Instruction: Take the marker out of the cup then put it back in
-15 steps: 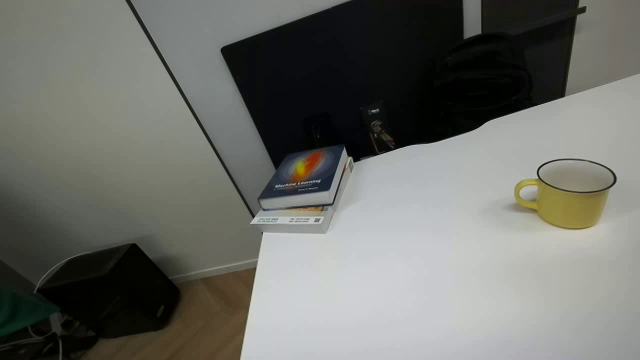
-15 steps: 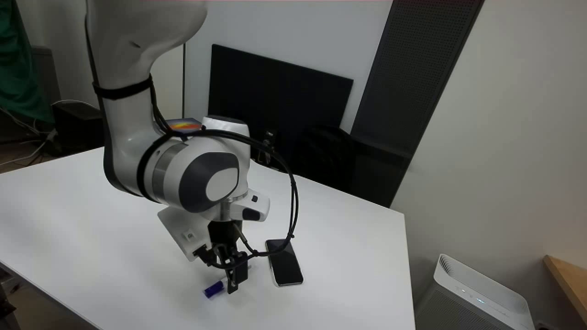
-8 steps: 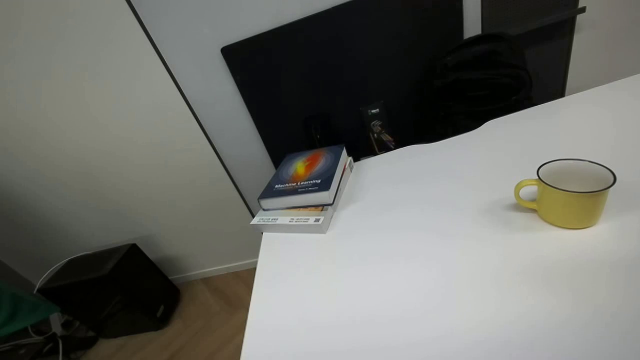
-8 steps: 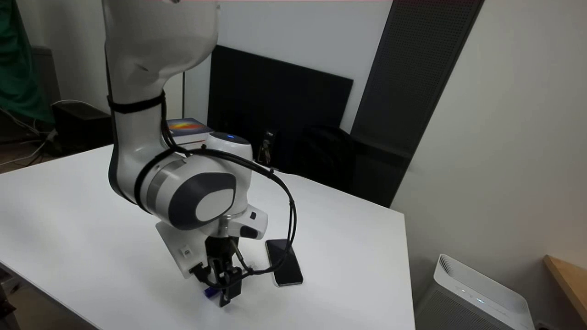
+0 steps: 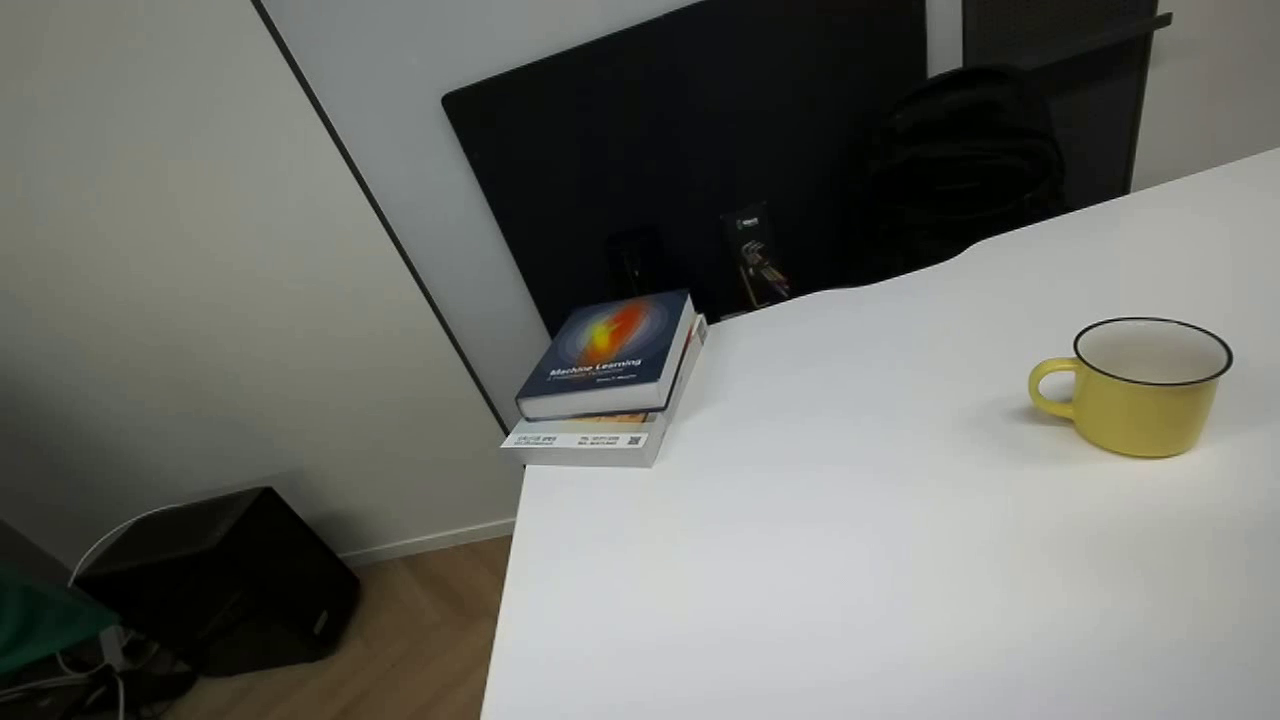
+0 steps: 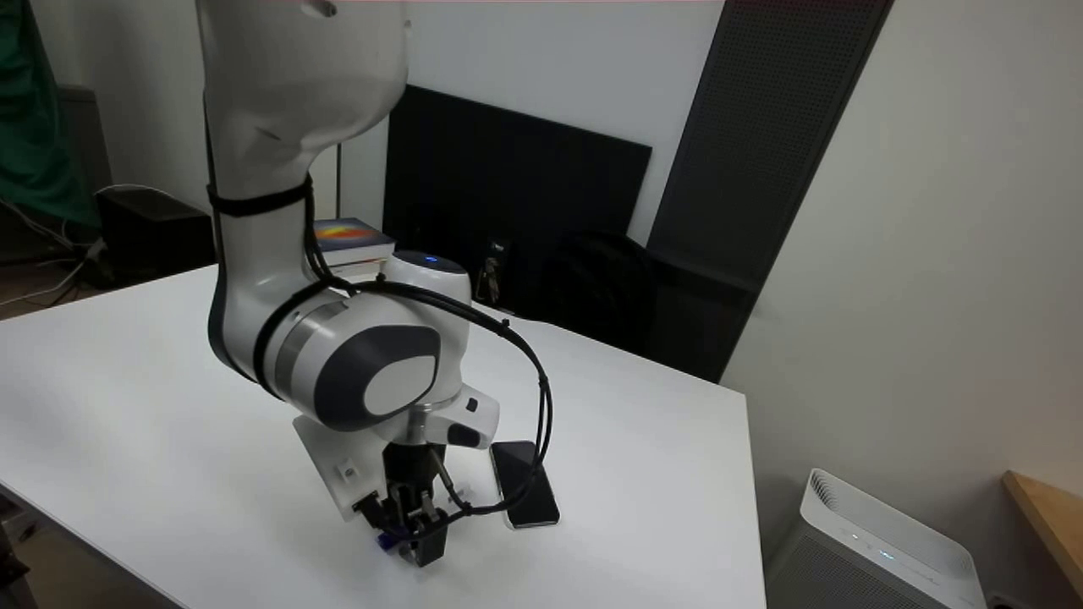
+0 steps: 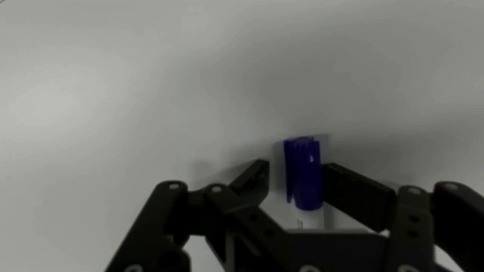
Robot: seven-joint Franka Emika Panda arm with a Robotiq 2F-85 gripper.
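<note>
My hand (image 7: 295,179) stands parted astride the marker (image 7: 304,175), gripping nothing; 1 side sits closer; I should centre, then close slowly.

Hangs from top edge of an ext. view w/ arm (image 6: 271,245), approx. vert., cut off above by frame. Bends sharply at lower end into wrist (image 6: 385,372); shows sm. blue light (image 6: 431,259) atop. Points approx. straight down below w/ gripper (image 7: 295,177). In wrist view, enters from btm. edge, blk; holds fingers (image 7: 254,181) apart, angled in toward each other, w/ gap betw. tips.
</note>
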